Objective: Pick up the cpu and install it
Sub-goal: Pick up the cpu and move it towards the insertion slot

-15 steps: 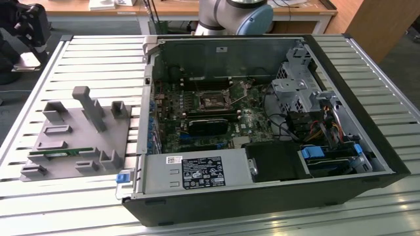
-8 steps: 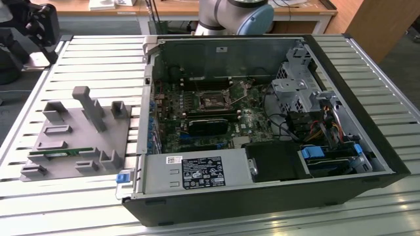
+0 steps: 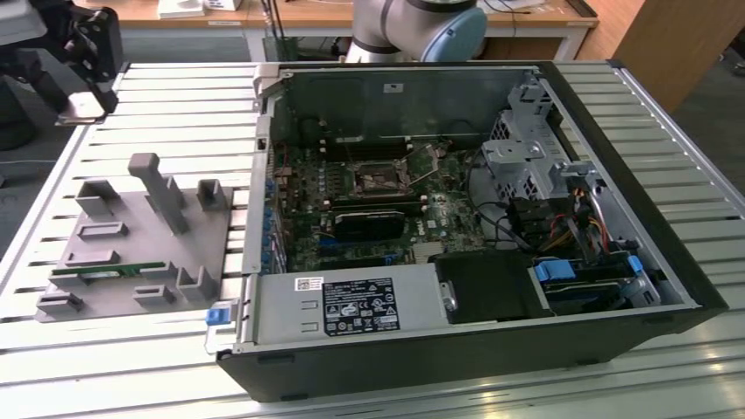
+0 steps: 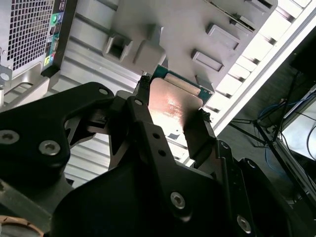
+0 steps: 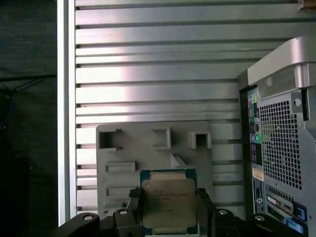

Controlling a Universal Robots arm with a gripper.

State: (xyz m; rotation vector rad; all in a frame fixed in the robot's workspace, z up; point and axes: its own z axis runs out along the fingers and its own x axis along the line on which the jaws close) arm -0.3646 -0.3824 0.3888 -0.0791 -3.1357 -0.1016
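Over the grey holder (image 5: 128, 148) on the desk (image 5: 158, 69), our tool (image 5: 170, 210) grips the cpu (image 5: 169, 197) by its edges; we judge pickup done, installation not yet, with the motherboard socket (image 3: 379, 182) well apart.

Slatted metal table (image 3: 187, 113): grey holder (image 3: 128, 253), open computer case (image 3: 466, 358).

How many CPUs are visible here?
1. The cpu is clamped in the hand, seen against the gray fixture. Another could be hidden inside the computer case.
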